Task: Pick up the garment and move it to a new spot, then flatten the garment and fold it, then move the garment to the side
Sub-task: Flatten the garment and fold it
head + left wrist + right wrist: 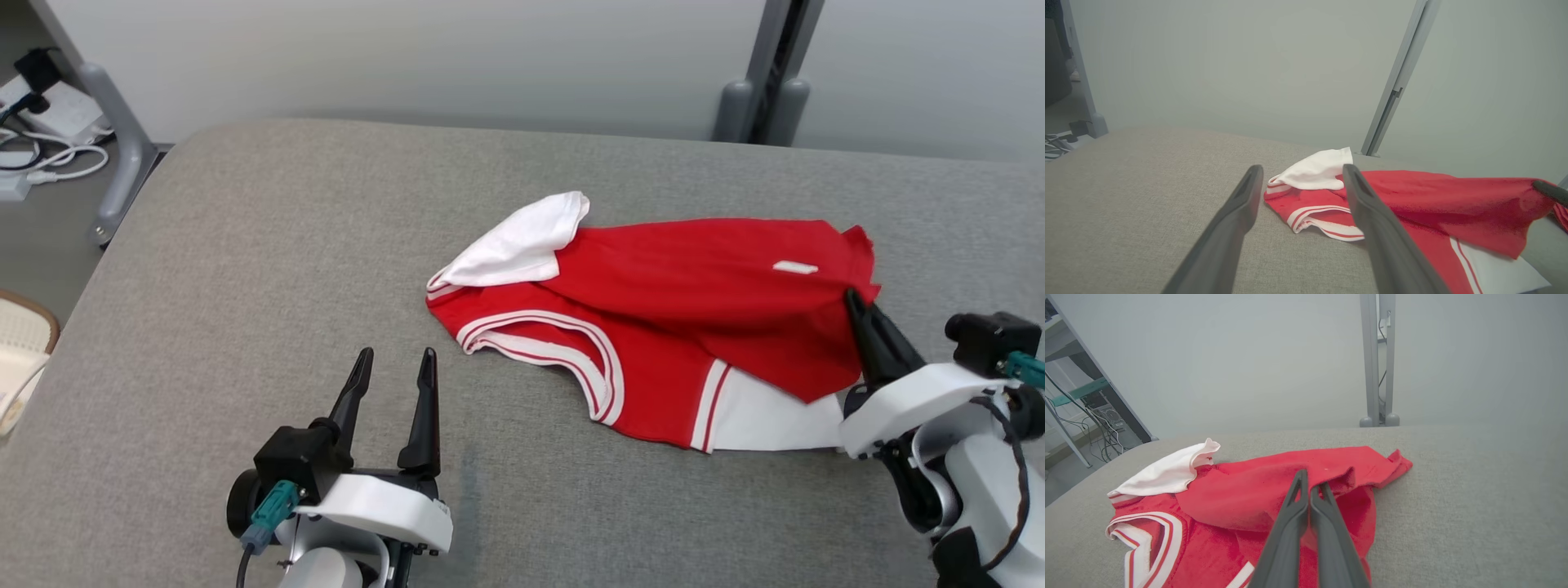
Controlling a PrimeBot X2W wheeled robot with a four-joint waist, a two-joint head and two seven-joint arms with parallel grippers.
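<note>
Here, right gripper (1312, 482) clamped on garment (653, 327) edge — raised in left wrist view, left gripper (396, 357) apart.

PrimeBot X2W, head view. Left gripper (397, 353): two long, tapered black fingers (424, 408) on black mount (298, 461), glossy white housing (384, 510), teal connector (273, 502) feeding dark lead (243, 563), pale grey forearm (322, 572). Right gripper (853, 296): matching dark fingers, white shell (922, 400), black camera block (988, 335), teal plug (1027, 366), thin black cable (1016, 490) looping along white forearm (980, 482).
</note>
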